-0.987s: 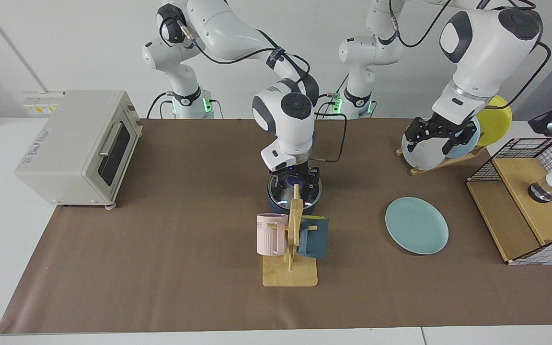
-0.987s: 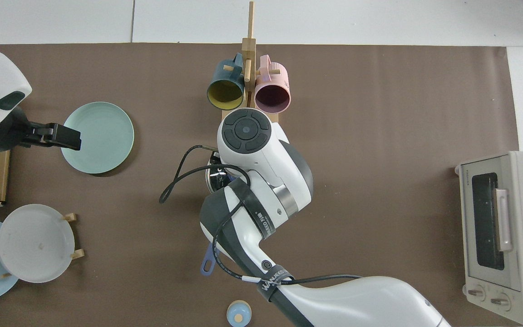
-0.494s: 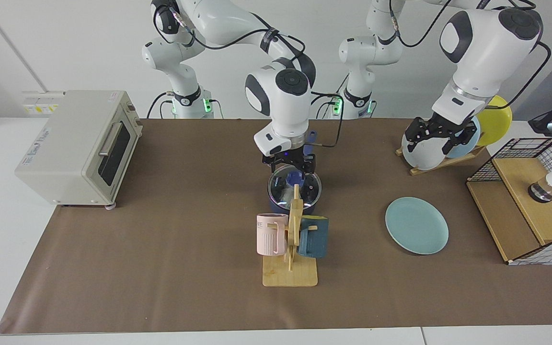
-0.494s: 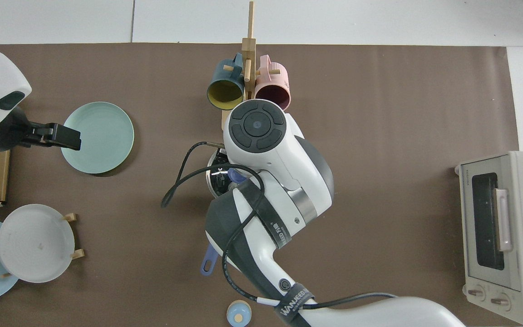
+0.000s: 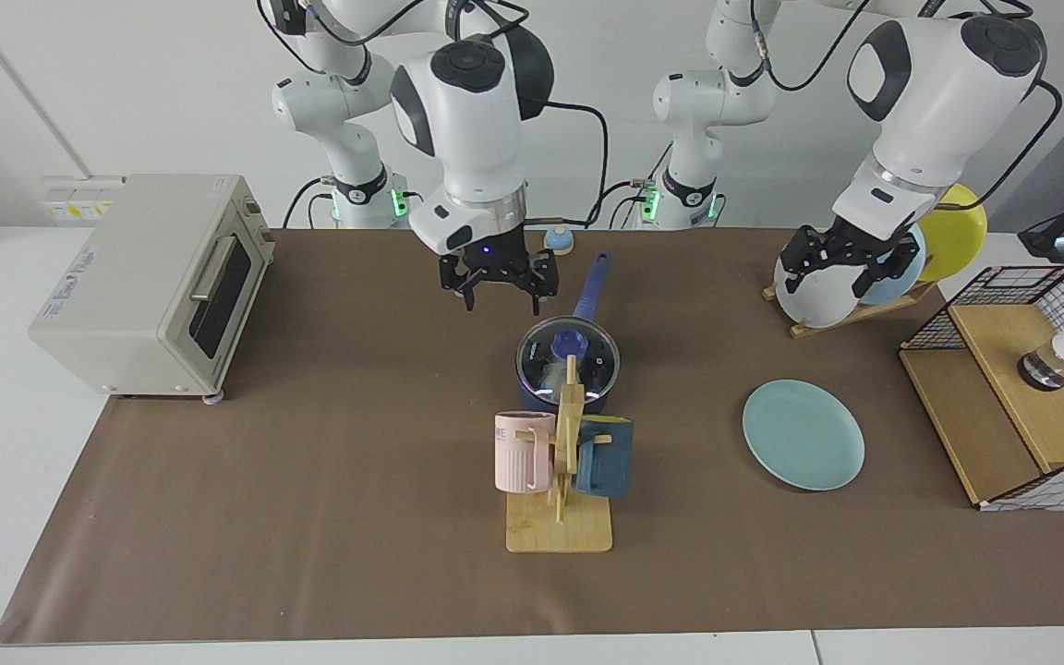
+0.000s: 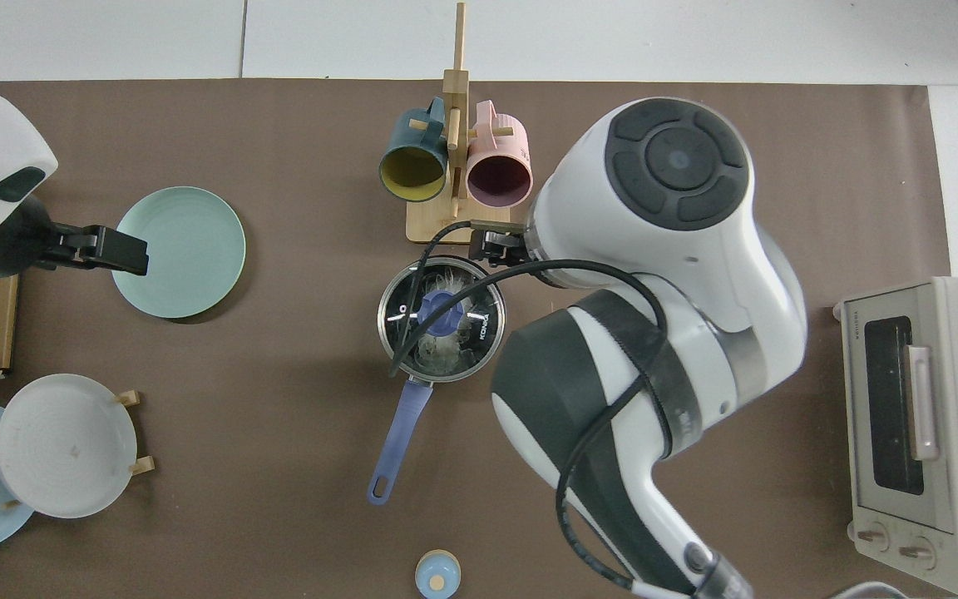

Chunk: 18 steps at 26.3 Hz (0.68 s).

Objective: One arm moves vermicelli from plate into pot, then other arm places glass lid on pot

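The dark navy pot stands mid-table with the glass lid on it, blue knob up. Its handle points toward the arm bases. The vermicelli shows as white strands through the lid. My right gripper hangs open and empty above the table, behind the pot and to its left. The teal plate lies bare on the mat. The waiting left gripper hovers open in front of the plate rack. In the top view the lid covers the pot, and the left gripper overlaps the plate's edge.
A mug rack with pink and dark blue mugs stands just in front of the pot. A toaster oven sits at the view's left. The plate rack and a wire-sided wooden box are at its right. A small blue knobbed object lies behind the pot.
My right gripper has left the lid's knob, risen and drawn back toward its base. The lid stays on the pot. The left arm has not moved.
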Motion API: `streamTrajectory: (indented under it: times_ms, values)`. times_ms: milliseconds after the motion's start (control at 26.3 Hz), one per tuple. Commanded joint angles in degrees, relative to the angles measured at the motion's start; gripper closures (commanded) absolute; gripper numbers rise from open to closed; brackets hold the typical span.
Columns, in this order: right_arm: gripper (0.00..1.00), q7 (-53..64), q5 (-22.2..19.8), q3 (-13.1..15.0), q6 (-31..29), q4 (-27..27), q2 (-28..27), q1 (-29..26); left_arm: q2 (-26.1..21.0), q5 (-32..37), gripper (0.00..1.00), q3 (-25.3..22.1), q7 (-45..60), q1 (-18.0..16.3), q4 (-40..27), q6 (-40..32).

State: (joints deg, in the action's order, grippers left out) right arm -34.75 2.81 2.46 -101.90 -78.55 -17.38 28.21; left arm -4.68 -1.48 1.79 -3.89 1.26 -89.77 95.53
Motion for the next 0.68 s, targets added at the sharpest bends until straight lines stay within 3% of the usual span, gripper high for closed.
streamTrajectory:
  times_ms: [0,304,646]
  values:
    - [0.00,11.4,-0.7,-0.8,3.2,-1.2,2.8,-5.3,1.3,-0.3,0.00,-0.4,-0.6,0.4,-1.3,-0.3]
    - [0.00,29.9,-0.7,-0.8,5.3,-1.3,4.5,-14.8,1.4,-0.3,0.00,-0.4,-0.6,0.4,-1.3,-0.3]
    - [0.00,33.5,-1.1,-0.9,9.1,-2.0,7.4,-22.0,1.4,-0.3,0.00,-0.3,-0.6,0.4,-1.3,-0.3]
